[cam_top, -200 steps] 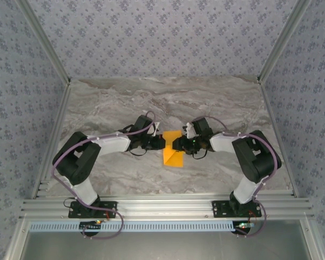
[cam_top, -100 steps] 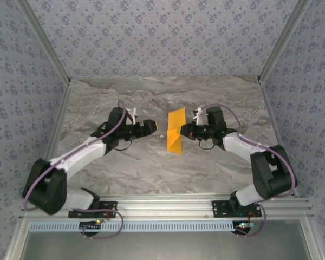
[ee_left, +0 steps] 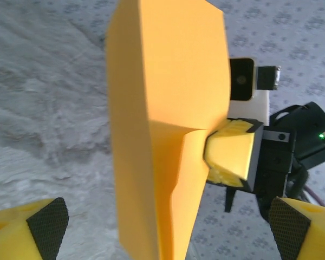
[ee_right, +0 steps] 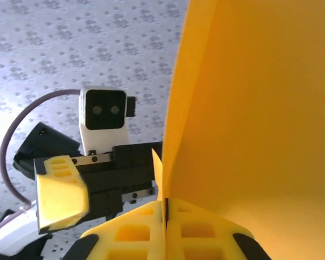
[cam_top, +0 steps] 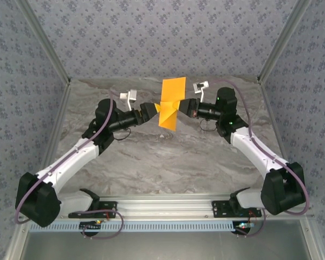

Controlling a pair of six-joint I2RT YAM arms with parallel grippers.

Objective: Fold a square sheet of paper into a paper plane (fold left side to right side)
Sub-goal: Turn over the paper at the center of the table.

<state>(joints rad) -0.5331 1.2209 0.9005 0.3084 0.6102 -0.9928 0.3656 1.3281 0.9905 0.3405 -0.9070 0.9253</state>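
The orange-yellow sheet of paper (cam_top: 170,103) is folded, broad at the top and narrowing downward, and hangs upright in the air over the back of the table. My right gripper (cam_top: 185,107) is shut on its right edge. In the right wrist view the paper (ee_right: 260,108) rises from the closed right gripper (ee_right: 166,208). My left gripper (cam_top: 151,110) is open just left of the paper. In the left wrist view the left gripper (ee_left: 168,225) has its fingertips spread wide on either side of the paper (ee_left: 162,108), apart from it.
The marble table (cam_top: 151,162) lies below both raised arms. Patterned walls close in the back and sides, with metal frame posts (cam_top: 273,49) at the corners. The left arm's wrist camera (ee_right: 103,116) faces the right gripper closely.
Both arms rose from the table toward the back wall. The left gripper let go of the paper and opened wide. The right gripper shut on the paper and carried it up.
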